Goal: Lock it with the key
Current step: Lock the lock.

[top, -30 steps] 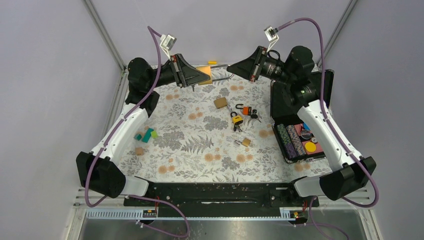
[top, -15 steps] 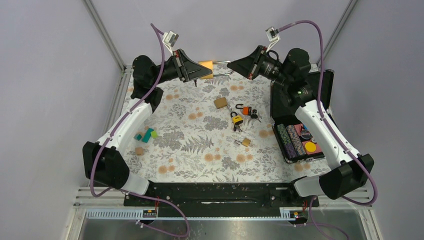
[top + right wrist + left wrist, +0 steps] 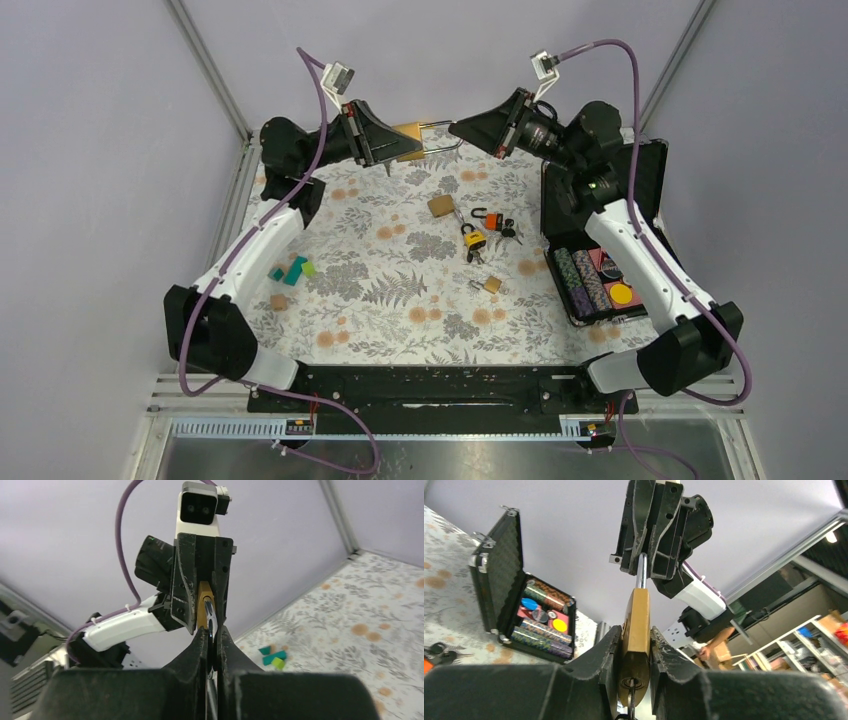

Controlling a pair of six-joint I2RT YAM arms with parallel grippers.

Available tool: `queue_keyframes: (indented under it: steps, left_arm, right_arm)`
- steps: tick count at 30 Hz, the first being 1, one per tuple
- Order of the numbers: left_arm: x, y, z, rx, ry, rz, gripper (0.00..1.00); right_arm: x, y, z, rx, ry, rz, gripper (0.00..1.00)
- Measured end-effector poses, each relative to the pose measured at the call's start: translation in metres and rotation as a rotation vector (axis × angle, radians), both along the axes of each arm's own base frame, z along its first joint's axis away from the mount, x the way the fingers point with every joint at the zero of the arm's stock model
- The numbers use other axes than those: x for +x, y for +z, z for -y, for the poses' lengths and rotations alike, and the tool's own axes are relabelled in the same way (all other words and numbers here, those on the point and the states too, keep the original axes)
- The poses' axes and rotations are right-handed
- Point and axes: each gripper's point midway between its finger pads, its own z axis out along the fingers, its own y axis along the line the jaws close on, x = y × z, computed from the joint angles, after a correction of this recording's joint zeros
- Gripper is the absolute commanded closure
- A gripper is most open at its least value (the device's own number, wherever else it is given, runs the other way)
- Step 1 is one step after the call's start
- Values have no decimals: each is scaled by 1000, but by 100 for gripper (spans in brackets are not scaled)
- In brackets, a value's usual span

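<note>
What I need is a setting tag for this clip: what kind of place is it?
Likely a robotics lab test cell: an aluminium frame with plain lilac walls encloses the floral-cloth table, loose padlocks lie on it, and the left wrist view shows stocked shelves beyond.

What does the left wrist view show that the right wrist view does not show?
Only the left wrist view shows the open case with coloured chips. Only the right wrist view shows the teal and green blocks on the table. Both show the brass padlock: the left claw grips its body, the right claw its shackle.
</note>
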Motion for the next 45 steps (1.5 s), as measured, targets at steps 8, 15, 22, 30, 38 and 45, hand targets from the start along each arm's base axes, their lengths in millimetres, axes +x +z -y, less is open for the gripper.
queue_keyframes:
  steps: [8, 15, 22, 30, 38, 45]
  left_arm:
    - [-14, -8, -4, 81, -6, 31, 100]
    - [-22, -27, -4, 144, -53, -21, 100]
    - [-21, -37, -11, 187, -25, -56, 29]
    - [-2, -39, -32, 259, 89, 52, 4]
    - [-42, -50, -36, 348, 1, 234, 3]
    - [-90, -80, -14, 428, -169, 323, 4]
  right_arm:
    - [-5, 5, -12, 58, 126, -36, 100]
    - [-2, -11, -15, -8, 116, -105, 100]
    - [-5, -25, -12, -122, 71, -158, 100]
    - [-40, -62, -16, -309, 163, -199, 100]
    - [-58, -63, -11, -370, 236, -128, 100]
    - [-83, -86, -20, -483, 314, -80, 100]
